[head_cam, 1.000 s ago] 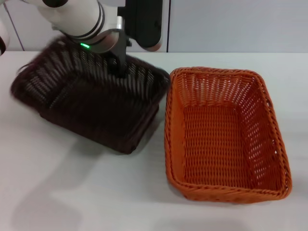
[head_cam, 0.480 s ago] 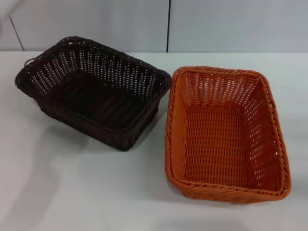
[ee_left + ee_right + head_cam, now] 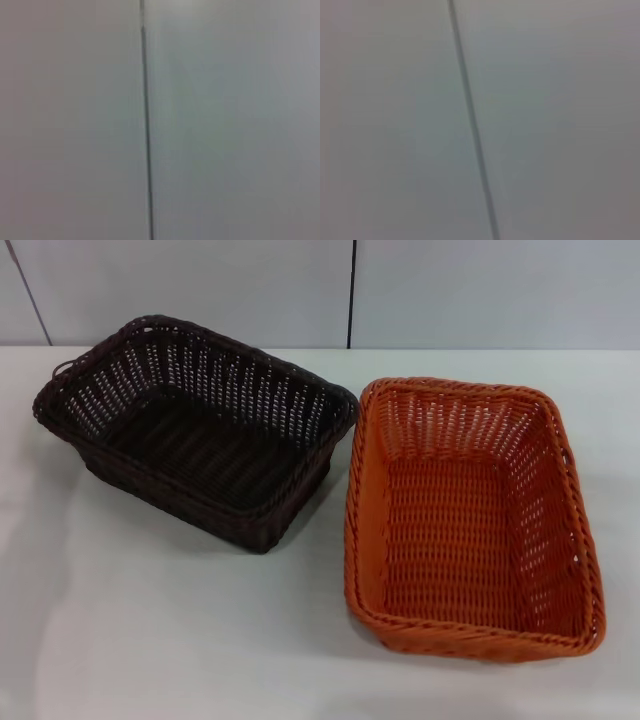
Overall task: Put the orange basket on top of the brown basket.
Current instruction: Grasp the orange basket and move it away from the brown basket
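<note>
Neither tool shows on my head feed right now, and both wrist feeds give me only a plain grey wall with a dark seam, so I can't tell how either one is set or whether it carries anything. On the bench (image 3: 150,640) the orange basket (image 3: 470,515) sits on my right side, upright and empty, its long axis running roughly away from me, slightly skewed. The brown basket (image 3: 195,430) lies to its left and a little farther back, turned at an angle, its far-right corner just beside the orange rim; I can't say whether they touch. Nothing is stacked yet. My read: the right arm is the nearer one for the orange basket, and the carry has to go leftward and slightly back, with a twist to match the brown basket's skew.
</note>
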`<state>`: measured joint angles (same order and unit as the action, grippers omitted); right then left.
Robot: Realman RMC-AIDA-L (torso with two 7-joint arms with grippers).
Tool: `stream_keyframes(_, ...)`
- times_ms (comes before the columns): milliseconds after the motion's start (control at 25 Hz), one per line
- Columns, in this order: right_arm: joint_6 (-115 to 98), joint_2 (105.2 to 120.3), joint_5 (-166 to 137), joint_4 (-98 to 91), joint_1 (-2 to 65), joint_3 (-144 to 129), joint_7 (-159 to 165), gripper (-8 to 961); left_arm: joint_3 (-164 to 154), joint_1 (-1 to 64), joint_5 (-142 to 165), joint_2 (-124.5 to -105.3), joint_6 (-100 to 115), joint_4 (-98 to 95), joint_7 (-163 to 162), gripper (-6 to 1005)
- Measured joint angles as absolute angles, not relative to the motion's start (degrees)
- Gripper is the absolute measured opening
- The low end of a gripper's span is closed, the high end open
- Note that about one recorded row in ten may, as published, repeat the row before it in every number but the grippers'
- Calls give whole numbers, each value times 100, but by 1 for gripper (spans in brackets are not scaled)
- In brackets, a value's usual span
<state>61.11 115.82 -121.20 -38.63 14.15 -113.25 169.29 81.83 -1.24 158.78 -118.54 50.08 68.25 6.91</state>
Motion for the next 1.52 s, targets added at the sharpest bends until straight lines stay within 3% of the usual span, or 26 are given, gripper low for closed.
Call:
stream_keyframes(360, 3368, 11054, -12662, -5935, 1163, -11125, 16938, 651, 7688, 39, 15092, -11859, 6061, 4681, 637, 752)
stream_keyframes(480, 1296, 10979, -13218, -7028, 1111, -10467, 16939, 650, 7699, 158, 14821, -11852, 6053, 4250, 612, 752)
stream_keyframes(680, -2639, 11060, -13457, -8288, 1606, -9047, 16818, 650, 7742, 385, 14500, -11837, 6012, 3550, 485, 751)
stream_keyframes(1000, -7469, 11468, -13439, -9324, 2801, -6964, 15808, 649, 7864, 446, 14306, -11812, 5481, 3423, 468, 751)
stream_keyframes(1080, -8305, 11478, -13452, -9582, 3047, -6709, 15727, 649, 7887, 446, 14306, -11812, 5456, 3421, 485, 750)
stream_keyframes(1280, -10190, 11341, -13378, -9632, 3747, -6471, 15639, 648, 7893, 421, 14324, -11811, 5480, 3417, 527, 750)
stream_keyframes(1520, -11221, 11446, -13385, -8949, 4324, -6572, 15316, 647, 7886, 436, 14336, -11815, 5461, 3386, 533, 750)
